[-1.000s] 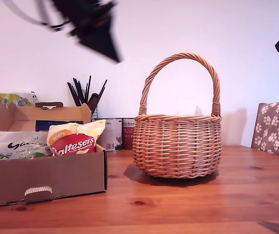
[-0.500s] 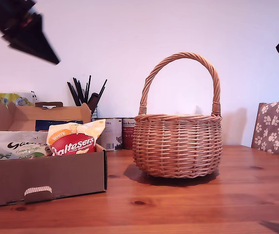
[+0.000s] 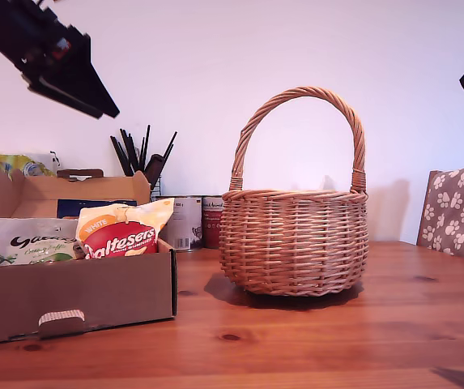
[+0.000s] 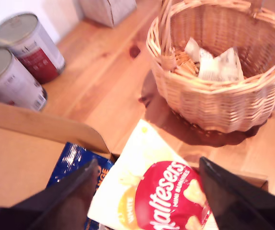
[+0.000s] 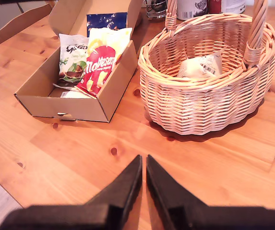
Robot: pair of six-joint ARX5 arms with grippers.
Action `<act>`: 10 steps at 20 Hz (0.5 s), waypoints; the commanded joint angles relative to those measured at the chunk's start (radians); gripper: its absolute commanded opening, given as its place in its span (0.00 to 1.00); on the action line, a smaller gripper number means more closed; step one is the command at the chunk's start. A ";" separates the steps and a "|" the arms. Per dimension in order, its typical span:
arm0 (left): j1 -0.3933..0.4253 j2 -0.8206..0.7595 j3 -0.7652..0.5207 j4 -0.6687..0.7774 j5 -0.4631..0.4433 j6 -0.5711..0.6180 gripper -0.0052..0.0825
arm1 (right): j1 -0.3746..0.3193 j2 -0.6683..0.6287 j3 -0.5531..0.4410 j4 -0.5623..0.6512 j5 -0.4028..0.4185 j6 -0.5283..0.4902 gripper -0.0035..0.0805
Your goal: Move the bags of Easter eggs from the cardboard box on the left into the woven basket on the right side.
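First wrist view: my first gripper hangs wide open, empty, over the Maltesers bag; descending off-centre could snag the cardboard box flap.

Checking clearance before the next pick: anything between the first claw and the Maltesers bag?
Nothing visible. My first gripper hangs open directly above the Maltesers bag in the cardboard box, claw fingers either side, only air between. The box flap stands beside it, not across the path.
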 commanded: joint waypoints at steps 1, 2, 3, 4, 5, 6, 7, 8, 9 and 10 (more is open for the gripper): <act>0.014 0.069 0.054 -0.018 0.001 0.010 0.81 | 0.004 0.009 0.006 0.004 -0.003 -0.004 0.03; 0.014 0.105 0.092 -0.048 0.001 0.022 0.81 | 0.004 0.012 0.006 0.004 -0.004 -0.004 0.03; 0.014 0.141 0.132 -0.080 0.002 0.036 0.81 | 0.004 0.016 0.006 0.005 -0.004 -0.004 0.03; 0.014 0.180 0.172 -0.108 0.001 0.054 0.81 | 0.004 0.020 0.006 0.006 -0.004 -0.004 0.03; 0.014 0.222 0.216 -0.140 0.000 0.071 0.81 | 0.004 0.024 0.006 0.009 -0.004 -0.004 0.03; 0.014 0.262 0.256 -0.170 -0.002 0.100 0.81 | 0.004 0.028 0.006 0.010 -0.004 -0.004 0.03; 0.014 0.303 0.291 -0.192 -0.009 0.126 0.81 | 0.004 0.028 0.006 0.011 -0.004 -0.004 0.03; 0.014 0.344 0.323 -0.212 -0.027 0.150 0.81 | 0.004 0.028 0.006 0.011 -0.004 -0.004 0.03; 0.014 0.378 0.346 -0.227 -0.049 0.173 0.81 | 0.004 0.028 0.007 0.011 -0.004 -0.004 0.03; 0.014 0.409 0.356 -0.231 -0.069 0.195 0.81 | 0.004 0.028 0.007 0.010 -0.004 -0.004 0.03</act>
